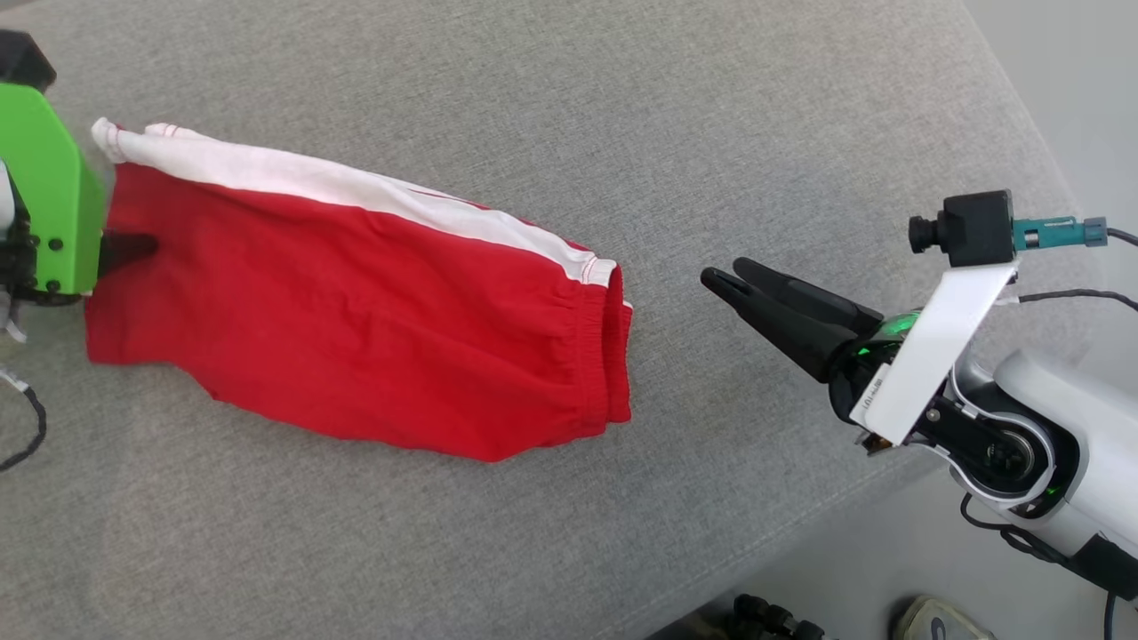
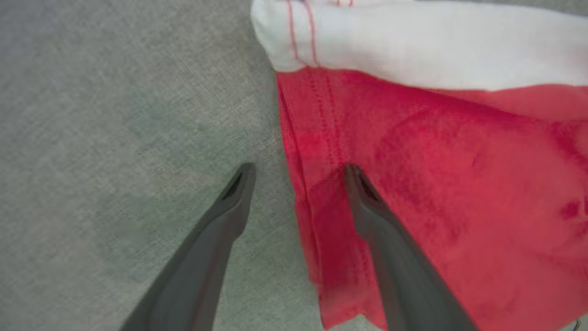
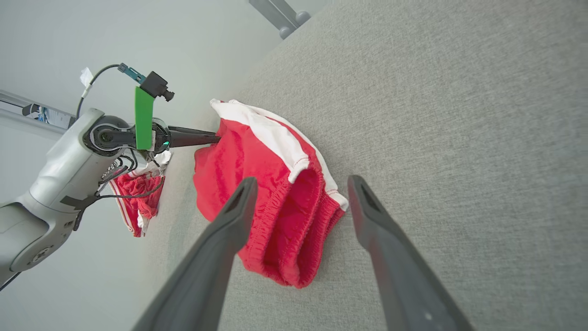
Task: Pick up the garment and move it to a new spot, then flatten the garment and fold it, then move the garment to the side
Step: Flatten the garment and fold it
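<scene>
Garment (image 1: 356, 320) hem perhaps beneath left gripper (image 2: 298, 169)

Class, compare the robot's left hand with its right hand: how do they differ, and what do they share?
The left hand has one finger over the red edge of the garment; the right hand stands apart from it. The left carries a green bracket, the right a white bracket. Both are open.
</scene>
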Available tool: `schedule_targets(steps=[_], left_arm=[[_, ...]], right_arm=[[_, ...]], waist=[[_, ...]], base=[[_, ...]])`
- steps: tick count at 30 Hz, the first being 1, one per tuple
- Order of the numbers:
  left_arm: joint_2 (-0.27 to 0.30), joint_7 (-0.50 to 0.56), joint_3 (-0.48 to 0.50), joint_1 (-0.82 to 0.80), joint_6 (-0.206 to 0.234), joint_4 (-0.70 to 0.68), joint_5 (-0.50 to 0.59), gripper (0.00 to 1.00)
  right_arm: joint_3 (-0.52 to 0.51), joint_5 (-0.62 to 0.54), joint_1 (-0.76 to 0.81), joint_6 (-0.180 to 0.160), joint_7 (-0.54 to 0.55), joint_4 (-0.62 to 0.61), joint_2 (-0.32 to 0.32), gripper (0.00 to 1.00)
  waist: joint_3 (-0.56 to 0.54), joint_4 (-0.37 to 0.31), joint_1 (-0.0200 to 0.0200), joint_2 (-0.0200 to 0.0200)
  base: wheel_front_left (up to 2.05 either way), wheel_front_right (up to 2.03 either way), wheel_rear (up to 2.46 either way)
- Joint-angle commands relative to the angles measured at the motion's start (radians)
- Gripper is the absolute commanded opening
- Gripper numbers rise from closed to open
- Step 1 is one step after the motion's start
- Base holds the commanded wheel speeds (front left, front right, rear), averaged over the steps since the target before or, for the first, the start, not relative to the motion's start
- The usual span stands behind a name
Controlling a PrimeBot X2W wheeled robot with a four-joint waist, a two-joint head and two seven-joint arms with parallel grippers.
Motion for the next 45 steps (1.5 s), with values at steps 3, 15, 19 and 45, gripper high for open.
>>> schedule_targets(steps=[3, 15, 19, 45], left_arm=[[-0.013, 0.007, -0.002, 0.052, -0.004, -0.006, -0.039, 1.00], [-0.022, -0.014, 0.000, 0.053, 0.004, -0.046, -0.032, 0.00], [-0.030, -0.010, -0.001, 0.068, 0.003, -0.037, -0.050, 0.00], [0.011, -0.042, 0.008, 0.410, 0.118, -0.199, -0.231, 0.00]], right_arm=[[-0.010, 0.002, 0.031, -0.001, -0.025, -0.001, -0.003, 1.00], [-0.007, -0.009, 0.055, -0.001, -0.031, 0.024, 0.013, 1.00], [-0.009, -0.007, 0.065, -0.001, -0.033, 0.036, 0.007, 1.00], [-0.038, 0.024, 0.196, 0.000, -0.059, 0.068, -0.056, 1.00]], waist=[[0.004, -0.015, 0.0000, -0.0001], [-0.023, 0.007, 0.0000, -0.0001], [-0.058, 0.042, 0.0000, -0.0001], [-0.305, 0.274, 0.0000, -0.0001]], base=[[0.00, 0.00, 0.00], [0.00, 0.00, 0.00], [0.00, 0.00, 0.00], [0.00, 0.00, 0.00]])
